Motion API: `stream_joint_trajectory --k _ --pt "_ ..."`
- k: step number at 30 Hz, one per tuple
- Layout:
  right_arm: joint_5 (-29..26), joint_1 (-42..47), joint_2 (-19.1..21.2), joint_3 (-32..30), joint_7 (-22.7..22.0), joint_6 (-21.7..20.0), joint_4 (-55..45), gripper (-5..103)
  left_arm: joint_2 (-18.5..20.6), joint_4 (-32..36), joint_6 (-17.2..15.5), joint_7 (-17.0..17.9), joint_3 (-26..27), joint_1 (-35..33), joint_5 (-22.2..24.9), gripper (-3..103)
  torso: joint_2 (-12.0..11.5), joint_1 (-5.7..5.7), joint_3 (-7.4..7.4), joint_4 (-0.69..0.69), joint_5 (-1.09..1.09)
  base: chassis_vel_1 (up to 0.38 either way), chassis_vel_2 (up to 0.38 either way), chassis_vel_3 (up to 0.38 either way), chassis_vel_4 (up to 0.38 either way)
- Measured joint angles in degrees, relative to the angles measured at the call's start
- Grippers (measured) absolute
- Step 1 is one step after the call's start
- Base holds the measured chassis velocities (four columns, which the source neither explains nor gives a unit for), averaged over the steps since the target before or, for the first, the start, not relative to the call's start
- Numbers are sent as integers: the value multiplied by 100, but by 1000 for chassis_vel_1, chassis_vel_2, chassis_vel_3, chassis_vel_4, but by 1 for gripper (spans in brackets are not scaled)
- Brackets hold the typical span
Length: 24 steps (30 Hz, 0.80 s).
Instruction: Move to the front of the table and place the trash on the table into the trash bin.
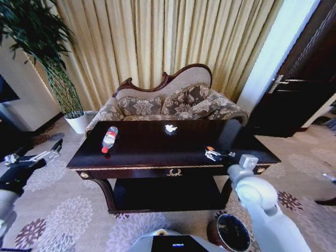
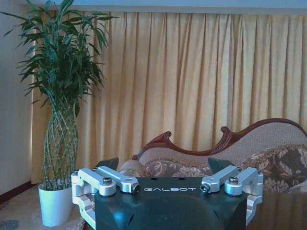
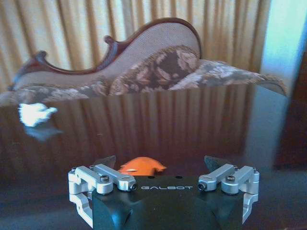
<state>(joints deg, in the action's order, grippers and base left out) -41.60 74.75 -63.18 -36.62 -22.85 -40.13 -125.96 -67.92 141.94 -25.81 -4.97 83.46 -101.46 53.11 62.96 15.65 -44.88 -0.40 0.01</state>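
Head view first: the table [image 1: 157, 149] stands before the robot with the clear bottle [image 1: 109, 139] lying near its left end, the white crumpled scrap [image 1: 170, 128] toward the back middle, and the tiny orange piece [image 1: 209, 149] near the right front edge. The right gripper [image 1: 212, 154] hovers low over that orange piece, fingers spread. The left gripper [image 1: 52, 148] hangs off the table's left end, spread too. The trash bin [image 1: 231, 232] sits on the carpet below the right arm.

Left wrist view: the open left gripper [image 2: 163, 165] faces the sofa [image 2: 268, 153] and a potted plant [image 2: 57, 120].

Right wrist view: the orange piece [image 3: 141, 166] lies between the spread jaws of the right gripper [image 3: 160, 163]; the scrap [image 3: 34, 114] rests farther along the glossy top.
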Motion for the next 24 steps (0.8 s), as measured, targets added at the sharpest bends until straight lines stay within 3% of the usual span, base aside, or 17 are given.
stream_joint_trajectory --k 7,24 --pt "18 -344 80 3 -38 -17 407 100 -9 50 3 -3 -127 67 -55 100 0 0 0 0 0 0 0 0 0" --pt "-5 -311 57 148 161 -125 278 100 -48 72 20 -11 -184 42 -123 100 0 0 0 0 -1 0 0 0 0"
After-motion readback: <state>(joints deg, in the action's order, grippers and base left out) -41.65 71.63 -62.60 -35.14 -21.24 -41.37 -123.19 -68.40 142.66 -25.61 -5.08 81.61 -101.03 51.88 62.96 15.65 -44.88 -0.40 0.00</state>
